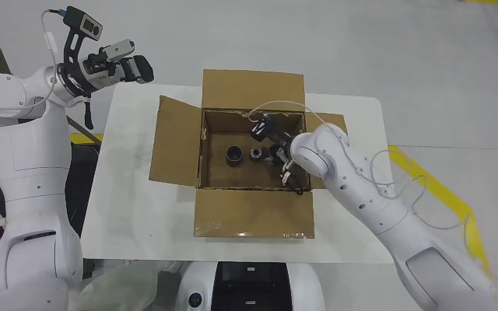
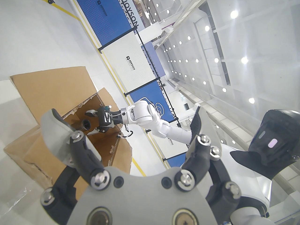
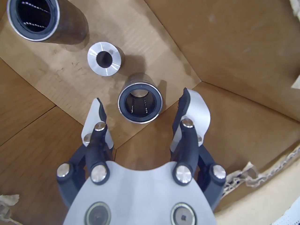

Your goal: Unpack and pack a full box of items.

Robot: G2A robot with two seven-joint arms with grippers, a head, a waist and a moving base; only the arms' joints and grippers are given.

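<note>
The box [image 1: 253, 214] stands open on the table [image 1: 132, 194]. The right gripper [image 3: 143, 97] is inside it, spread wide and holding nothing, and a bearing [image 3: 140, 105] stands on the box floor between its fingers, untouched. Near the bearing stand a small metal ring [image 3: 105, 58] and a larger dark tube [image 3: 46, 12]. The left gripper [image 1: 142, 70] is spread wide too and empty, raised beyond the table's far left corner.

One open cardboard box [image 1: 253, 214] held three metal parts: one large dark linear bearing [image 3: 46, 12], one smaller silver linear bearing [image 3: 140, 105] and one short aluminium sleeve [image 3: 105, 58]. One white table [image 1: 132, 202] stood beneath it.
</note>
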